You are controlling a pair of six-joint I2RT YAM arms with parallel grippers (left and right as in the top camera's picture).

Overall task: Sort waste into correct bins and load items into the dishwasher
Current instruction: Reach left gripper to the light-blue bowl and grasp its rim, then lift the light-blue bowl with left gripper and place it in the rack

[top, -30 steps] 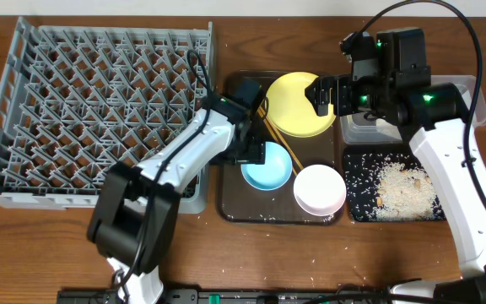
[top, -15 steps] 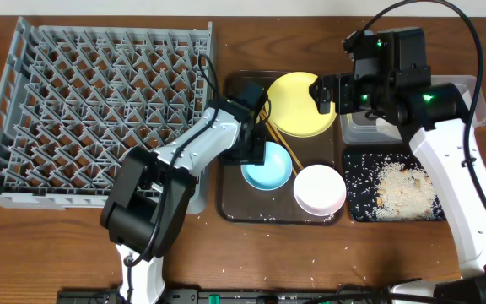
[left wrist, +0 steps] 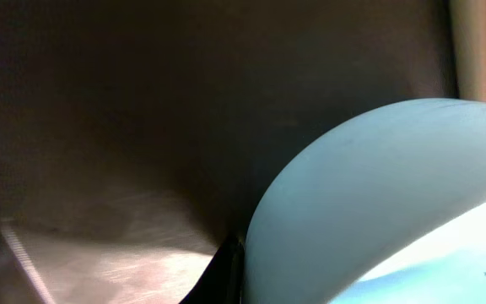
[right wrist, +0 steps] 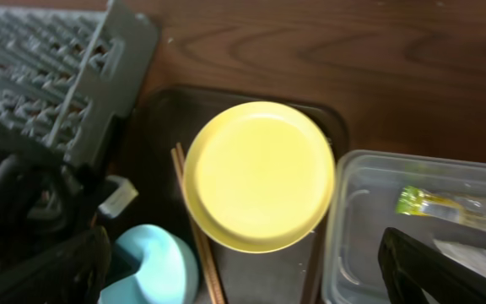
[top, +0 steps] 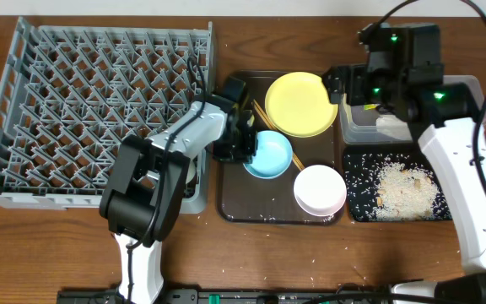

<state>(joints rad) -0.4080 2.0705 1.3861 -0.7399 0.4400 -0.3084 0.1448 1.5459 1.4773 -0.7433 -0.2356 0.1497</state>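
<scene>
Left gripper (top: 241,142) sits at centre frame overhead, my fingers together and pinched on the left rim of the round light blue bowl (top: 270,157). My left wrist camera confirms contact: the bowl's pale blue outer wall fills the lower right of that view, with one dark finger (left wrist: 224,272) pressed against it at the bottom edge.

The bowl rests on the flat dark brown rectangular serving tray (top: 230,201), centre of the overhead frame. On the same tray:
- the round yellow plate (top: 300,103) lies flat, above and right of the bowl;
- the round white bowl (top: 320,189) stands to the lower right, just beside the blue one;
- two thin wooden chopsticks (right wrist: 191,211) run diagonally along the plate's left edge, with their lower ends showing between the blue and white bowls.

Right gripper (top: 337,87) hangs in the upper right, fingers wide apart and holding nothing, over the gap between the plate and the clear plastic rectangular tub (top: 472,89). My right wrist view shows a small green-and-yellow snack wrapper (right wrist: 444,205) lying inside the tub.

Below the tub, the shallow glossy black rectangular tray (top: 357,169) carries a heap of pale loose rice and scraps (top: 399,186). A few grains are scattered on the wooden table (top: 353,262).

The large square grey plastic dish rack (top: 99,101) fills the upper left, just clear of the brown tray's left side. I see a white item in its lower right corner.
</scene>
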